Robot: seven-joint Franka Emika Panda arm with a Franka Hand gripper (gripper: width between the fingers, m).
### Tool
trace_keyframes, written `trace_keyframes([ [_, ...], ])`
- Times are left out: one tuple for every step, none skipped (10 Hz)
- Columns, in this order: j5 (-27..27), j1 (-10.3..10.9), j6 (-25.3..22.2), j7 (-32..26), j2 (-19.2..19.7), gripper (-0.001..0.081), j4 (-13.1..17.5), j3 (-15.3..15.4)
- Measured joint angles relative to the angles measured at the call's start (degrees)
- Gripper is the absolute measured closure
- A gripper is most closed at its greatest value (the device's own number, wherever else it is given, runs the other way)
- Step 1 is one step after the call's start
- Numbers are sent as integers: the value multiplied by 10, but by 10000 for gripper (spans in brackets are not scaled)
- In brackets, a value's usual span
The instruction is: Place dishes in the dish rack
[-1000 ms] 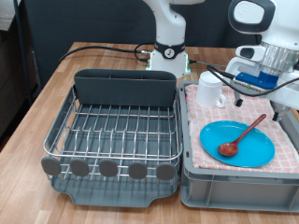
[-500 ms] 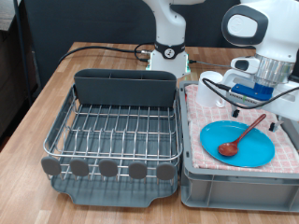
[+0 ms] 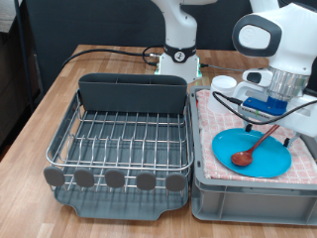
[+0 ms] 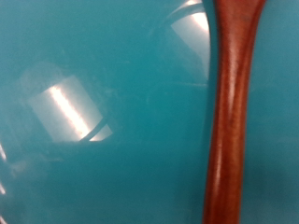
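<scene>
Ext view, nearest the camera: dish rack (image 3: 124,139) – silver wire grid on a dark grey tray, row of round grey knobs (image 3: 114,178) along the front edge, tall grey compartment (image 3: 134,92) at the back. Nothing sits on the grid. It stands on a wooden table (image 3: 59,94).

Just to the ext view's right, touching the rack's side: grey plastic bin (image 3: 248,198) with a pink-and-white checked cloth (image 3: 210,124) over its top. On the cloth lies the light-blue plate (image 3: 253,154), flat, w/ the reddish-brown wooden spoon (image 3: 248,152) lying across it – bowl toward the ext view's bottom-left, handle running up-right.

Gripper (image 3: 269,117) is low over the plate's far edge, right by the spoon handle; jaw state – wide open. Wrist view is very close: only plate surface (image 4: 103,112) and spoon handle (image 4: 232,112), no fingers seen.

Mug mostly hidden behind the arm; only a white bit shows, can't be sure.

Farther back: robot base (image 3: 180,50), black cables (image 3: 109,52) on the table.
</scene>
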Motion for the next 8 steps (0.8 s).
trace_keyframes([
  [-3,2,2,5,4,4,2,-3],
  [-7,5,2,11,8,4,5,-7],
  [-10,7,2,18,11,4,7,-9],
  [-10,9,2,22,13,203,7,-10],
  [-11,11,2,26,14,203,7,-11],
  [-12,12,2,30,14,371,7,-12],
  [-12,14,2,33,14,371,7,-13],
  [-12,15,2,36,15,536,7,-13],
])
